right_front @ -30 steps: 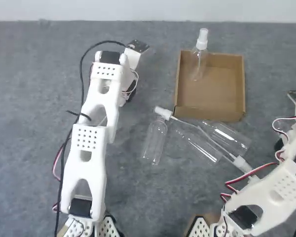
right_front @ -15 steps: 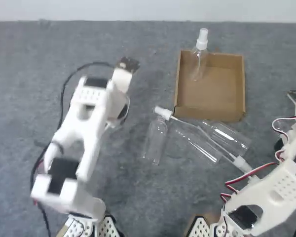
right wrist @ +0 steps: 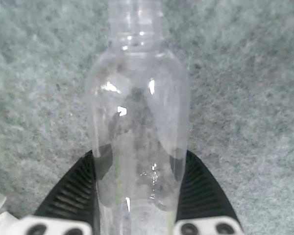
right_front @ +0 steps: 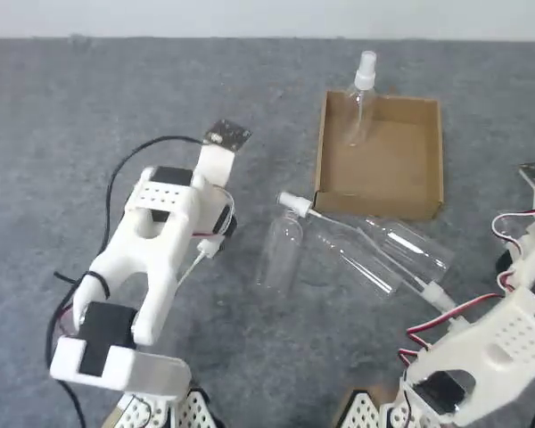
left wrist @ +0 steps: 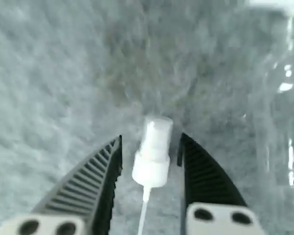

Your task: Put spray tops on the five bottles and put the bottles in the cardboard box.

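Observation:
My left gripper (left wrist: 149, 139) is opening above the grey carpet with a white spray top (left wrist: 152, 156) between its jaws, its thin tube trailing back toward the camera. In the high view the left arm (right_front: 165, 241) bends over the carpet left of the bottles. My right gripper (right wrist: 139, 159) is shut on a clear uncapped bottle (right wrist: 137, 112) whose open neck points away. A capless bottle (right_front: 281, 254) lies on the carpet. Beside it lie two more capless bottles (right_front: 352, 254) (right_front: 415, 254). A capped bottle (right_front: 361, 102) leans in the cardboard box (right_front: 379, 205).
The box sits at the back right of the carpet. The right arm (right_front: 495, 352) occupies the near right corner, with red wires around it. A black cable loops from the left arm. Open carpet stretches across the far left.
The left arm has folded back from the far side toward the near left, its wrist dropping closer to the capless bottles. The right arm and the bottles have not moved.

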Controlling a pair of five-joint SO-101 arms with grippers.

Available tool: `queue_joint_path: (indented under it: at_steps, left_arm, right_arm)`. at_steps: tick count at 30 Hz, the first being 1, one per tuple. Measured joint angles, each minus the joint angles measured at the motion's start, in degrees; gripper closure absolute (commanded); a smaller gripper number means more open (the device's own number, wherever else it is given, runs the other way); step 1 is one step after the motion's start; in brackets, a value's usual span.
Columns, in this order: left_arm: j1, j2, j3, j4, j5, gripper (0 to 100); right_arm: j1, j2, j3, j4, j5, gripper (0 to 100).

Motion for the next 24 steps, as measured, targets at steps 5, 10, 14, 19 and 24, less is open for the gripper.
queue_joint_path:
  at_steps: [5, 10, 14, 19, 24]
  left_arm:
    - [0.0, 0.0, -2.8, 0.0, -1.0, 83]
    - [0.0, 0.0, -0.4, -2.1, -5.9, 83]
    - [0.0, 0.0, 3.5, -5.5, -9.0, 83]
    - [0.0, 0.0, 5.8, -8.8, -10.5, 83]
    - [0.1, 3.9, 6.3, -11.2, -10.2, 88]
  right_arm:
    - [0.0, 0.0, 0.0, 0.0, 0.0, 98.6]
    - [0.0, 0.0, 0.0, 0.0, 0.0, 98.6]
    - [0.0, 0.0, 0.0, 0.2, 0.0, 98.6]
    - [0.0, 0.0, 0.0, 0.2, 0.0, 98.6]
    - [0.0, 0.0, 0.0, 0.2, 0.0, 98.6]
